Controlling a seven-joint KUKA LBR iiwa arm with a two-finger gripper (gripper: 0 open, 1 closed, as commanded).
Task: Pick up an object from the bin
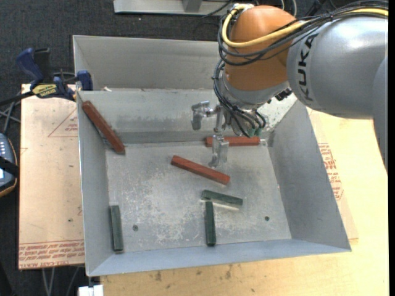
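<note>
Orange wrist cover (256, 45) points straight down, above and behind the long red stick (200, 170). Gripper (207, 144) stands open just behind that stick, one finger crossing the left end of a shorter red stick (237, 141); grip unconfirmed. Two green sticks (222, 197) lie just in front.

In the bin (296, 184), rear stick (242, 141) lies behind middle stick (199, 169).

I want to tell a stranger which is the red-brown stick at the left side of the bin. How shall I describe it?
Find the grey metal bin and look at its left wall, towards the far corner. A red-brown stick rests slanted against that wall. The two other red-brown sticks lie further right on the floor, away from it.
</note>
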